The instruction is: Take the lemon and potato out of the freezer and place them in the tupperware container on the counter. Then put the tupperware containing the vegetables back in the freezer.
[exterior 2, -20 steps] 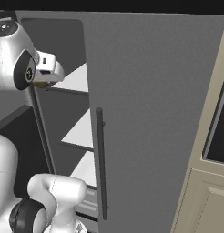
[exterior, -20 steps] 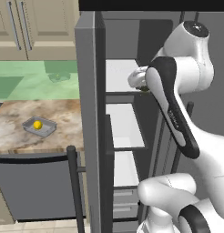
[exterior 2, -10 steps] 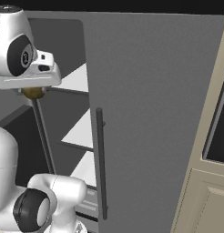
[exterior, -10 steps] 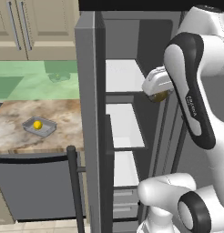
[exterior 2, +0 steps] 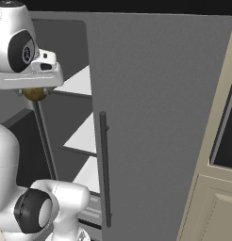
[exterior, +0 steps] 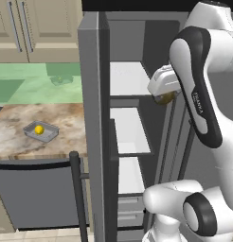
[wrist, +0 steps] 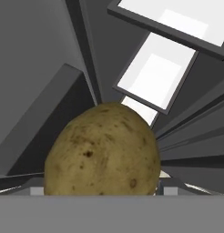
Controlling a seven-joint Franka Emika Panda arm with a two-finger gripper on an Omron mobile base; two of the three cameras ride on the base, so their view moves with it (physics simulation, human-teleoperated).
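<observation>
My gripper [exterior: 162, 96] is shut on the potato [exterior: 166, 99], an olive-brown ball hanging just below the white hand in front of the open freezer [exterior: 128, 78], level with its upper white shelf. From the right, the potato [exterior 2: 35, 94] shows under the hand. In the hand view the speckled potato [wrist: 102, 152] sits between the fingers, with shelves beyond it. The yellow lemon [exterior: 39, 129] lies in the grey tupperware container [exterior: 49, 136] on the marbled counter [exterior: 66, 124], far left of the gripper.
The freezer's left door stands open edge-on [exterior: 94, 123] between the counter and the shelves, with a dark bar handle [exterior: 78, 194]. The right door [exterior 2: 155, 117] carries a long dark handle [exterior 2: 104, 169]. Tan cabinets [exterior: 38, 28] hang above the counter.
The hand with the potato has drawn right and a little down, away from the upper shelf. The arm's elbow has swung upward. The lemon and the container have not moved.
</observation>
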